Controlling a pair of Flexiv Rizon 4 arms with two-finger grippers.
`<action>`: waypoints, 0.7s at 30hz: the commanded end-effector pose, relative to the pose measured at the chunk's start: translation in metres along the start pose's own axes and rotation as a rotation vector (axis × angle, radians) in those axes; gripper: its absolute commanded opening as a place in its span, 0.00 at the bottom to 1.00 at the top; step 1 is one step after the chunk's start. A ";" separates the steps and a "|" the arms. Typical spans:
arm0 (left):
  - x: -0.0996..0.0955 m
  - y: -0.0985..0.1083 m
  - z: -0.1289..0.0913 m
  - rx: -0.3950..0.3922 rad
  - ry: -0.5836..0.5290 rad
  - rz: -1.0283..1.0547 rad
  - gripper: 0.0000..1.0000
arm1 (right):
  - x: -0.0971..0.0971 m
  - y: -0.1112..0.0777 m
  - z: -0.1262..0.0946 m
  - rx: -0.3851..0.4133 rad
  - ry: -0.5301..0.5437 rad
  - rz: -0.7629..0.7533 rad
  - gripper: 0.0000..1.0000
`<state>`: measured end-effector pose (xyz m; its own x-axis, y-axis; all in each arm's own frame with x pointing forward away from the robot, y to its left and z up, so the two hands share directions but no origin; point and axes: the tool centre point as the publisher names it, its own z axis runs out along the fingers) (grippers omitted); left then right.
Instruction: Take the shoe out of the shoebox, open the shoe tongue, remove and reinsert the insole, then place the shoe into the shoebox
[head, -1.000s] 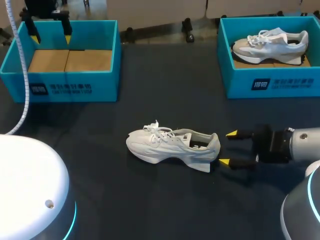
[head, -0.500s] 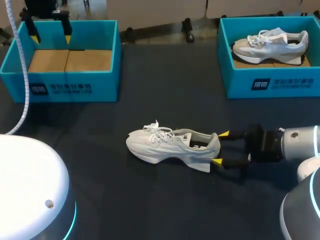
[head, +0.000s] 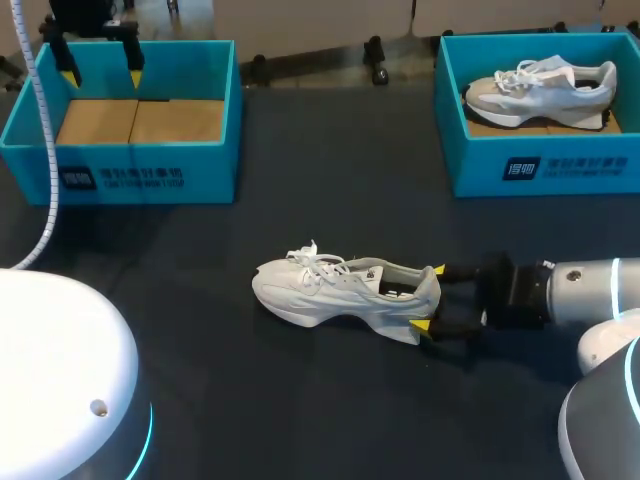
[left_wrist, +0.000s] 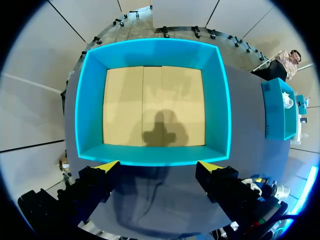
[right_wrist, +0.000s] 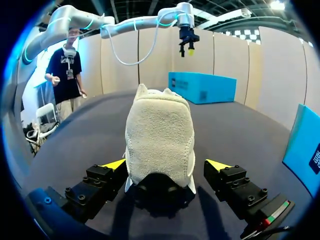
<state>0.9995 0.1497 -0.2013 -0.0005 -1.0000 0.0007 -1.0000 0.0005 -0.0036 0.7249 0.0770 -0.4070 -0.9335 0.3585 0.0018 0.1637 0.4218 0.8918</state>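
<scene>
The white sneaker (head: 345, 292) is out of the box and lies on the table (head: 330, 190) near the middle. Its long axis runs left to right: toe to the left, heel to the right, the opening and laces facing up. The heel points straight at the right tool (head: 430, 298), which comes in low from the right, in line with that axis. The tool is open, one yellow tip at the far side of the heel and the other at the near side. In the right wrist view the heel fills the gap between the spread fingers of the right tool (right_wrist: 167, 165), and I cannot tell whether either finger touches it. The left tool (left_wrist: 159, 167) is also open and holds nothing. It hangs over the left shoebox (head: 150, 175), well apart from the sneaker. The right arm is therefore much the nearer, and closing on the heel looks like the move that fits this alignment.
</scene>
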 end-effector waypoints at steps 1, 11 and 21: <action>0.000 0.000 -0.001 -0.002 -0.001 0.000 1.00 | -0.003 -0.002 0.016 -0.003 -0.005 0.001 1.00; 0.000 0.000 -0.001 -0.002 -0.001 0.000 1.00 | -0.004 -0.002 0.024 -0.013 -0.004 0.001 1.00; 0.000 0.000 -0.001 -0.002 -0.001 0.000 1.00 | 0.000 -0.001 0.035 -0.029 0.025 -0.006 1.00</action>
<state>0.9995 0.1497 -0.2013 -0.0005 -1.0000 0.0006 -1.0000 0.0005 -0.0036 0.7306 0.1001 -0.4200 -0.9410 0.3382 0.0059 0.1478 0.3954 0.9065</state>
